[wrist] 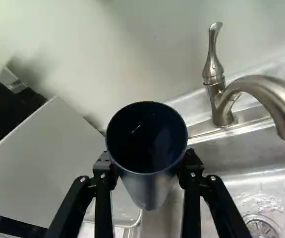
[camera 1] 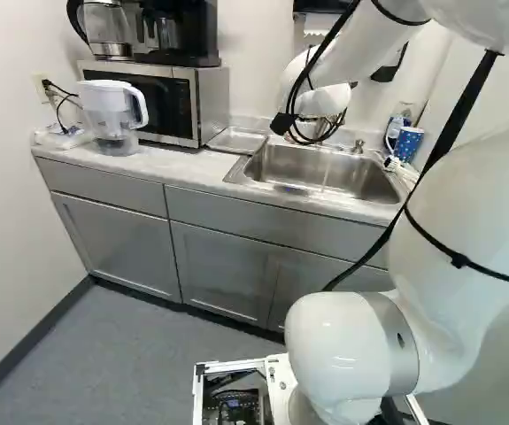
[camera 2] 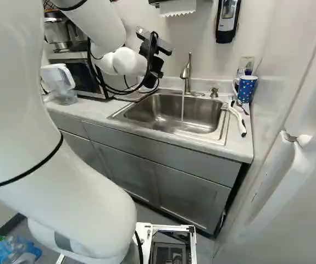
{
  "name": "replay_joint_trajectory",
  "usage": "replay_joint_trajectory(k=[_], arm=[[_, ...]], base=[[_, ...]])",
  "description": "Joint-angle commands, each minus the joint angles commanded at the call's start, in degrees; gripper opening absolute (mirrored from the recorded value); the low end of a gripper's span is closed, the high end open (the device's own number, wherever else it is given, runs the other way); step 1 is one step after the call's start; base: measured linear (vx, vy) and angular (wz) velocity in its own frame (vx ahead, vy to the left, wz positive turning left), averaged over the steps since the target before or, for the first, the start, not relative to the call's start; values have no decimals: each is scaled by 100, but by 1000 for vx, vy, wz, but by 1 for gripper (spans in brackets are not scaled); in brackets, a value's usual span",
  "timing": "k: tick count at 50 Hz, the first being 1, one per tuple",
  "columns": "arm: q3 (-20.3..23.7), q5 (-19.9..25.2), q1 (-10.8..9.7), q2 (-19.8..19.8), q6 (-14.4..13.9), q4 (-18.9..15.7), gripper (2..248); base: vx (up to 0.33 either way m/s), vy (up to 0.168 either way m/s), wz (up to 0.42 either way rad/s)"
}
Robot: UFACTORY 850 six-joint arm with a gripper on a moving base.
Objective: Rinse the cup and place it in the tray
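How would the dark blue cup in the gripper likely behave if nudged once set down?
The cup probably tips easily, seemingly tapering towards its base. Its smooth wall may be slippery, and its round body could roll.

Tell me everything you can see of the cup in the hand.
The cup has a round open rim and tapers to its base: glossy dark blue inside, smooth and greyish outside, perhaps metal. The hand grips it from two sides near the rim, mouth facing the wrist camera, aside from the running water.
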Motion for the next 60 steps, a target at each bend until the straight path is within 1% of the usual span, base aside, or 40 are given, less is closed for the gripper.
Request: replay_joint_trajectory(k=[60], arm=[[0,0,0,0,3619,0,126]], base=[[0,0,0]])
